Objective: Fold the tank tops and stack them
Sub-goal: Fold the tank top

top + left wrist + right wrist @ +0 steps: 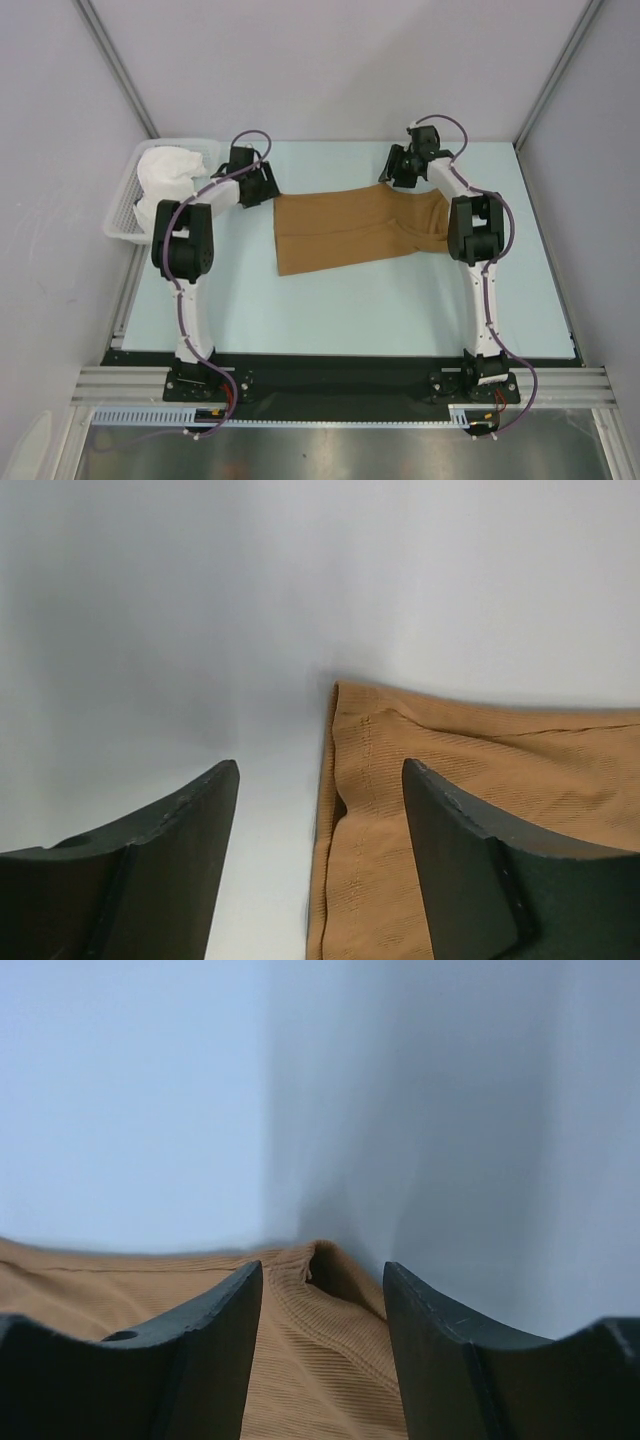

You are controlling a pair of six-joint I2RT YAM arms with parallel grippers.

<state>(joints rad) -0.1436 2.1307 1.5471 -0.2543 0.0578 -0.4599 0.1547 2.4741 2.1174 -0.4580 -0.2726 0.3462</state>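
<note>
Left jaws: parted and holding nothing. My left gripper [320, 765] sits low at the far left corner of the tan tank top [350, 232].
Left fingers: one finger [160, 840] is over bare table [350, 310] and the other [480, 860] is over the cloth. The top's left edge runs up through the gap between them. I cannot tell whether either tip touches the fabric.
Right jaws: parted too, not clenched on anything. My right gripper [322, 1266] is low at the far right corner of the same top.
Right fingers: a small raised fold of the tan corner stands in the gap, closer to the one finger [200, 1340] that is over the cloth. The other finger [450, 1360] is mostly past the cloth's edge.
Tan tank top: spread flat across the middle of the table, long side running left to right between my two grippers. Its fabric is ribbed, with a stitched hem along the left edge. Its right end is partly hidden under my right arm.
White tank top [170, 172]: bunched up inside the basket [118, 218], well apart from the tan one.
Basket: white lattice plastic, at the far left corner of the table, just beside my left arm.
</note>
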